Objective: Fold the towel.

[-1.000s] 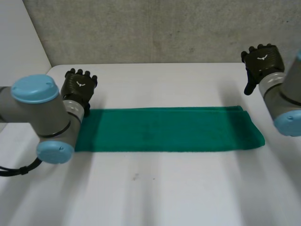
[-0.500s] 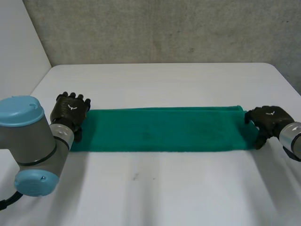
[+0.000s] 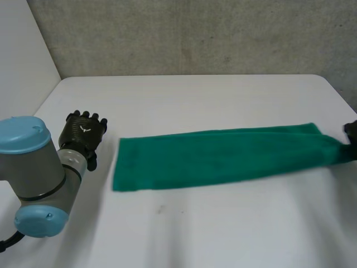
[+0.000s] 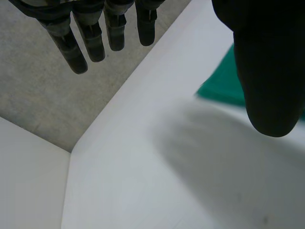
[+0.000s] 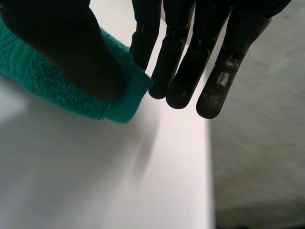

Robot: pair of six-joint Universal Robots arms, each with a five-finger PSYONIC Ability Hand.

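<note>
While our left hand (image 3: 83,133) hangs spread and empty just left of the towel (image 3: 217,156), which lies stretched along the table (image 3: 195,100), our right hand (image 5: 59,40) pinches its right-end corner. Light, limp cloth, we judge: grip corners.

Left hand (image 3: 83,132) fingers (image 4: 95,44) straight; right hand (image 5: 62,47) fingers (image 5: 144,40) pinched against thumb.

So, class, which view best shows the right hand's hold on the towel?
Right wrist view: the right hand pinches the towel between thumb and fingers, close up. Head view: that hand is cut off at the edge. Left wrist view: the towel's other end.
</note>
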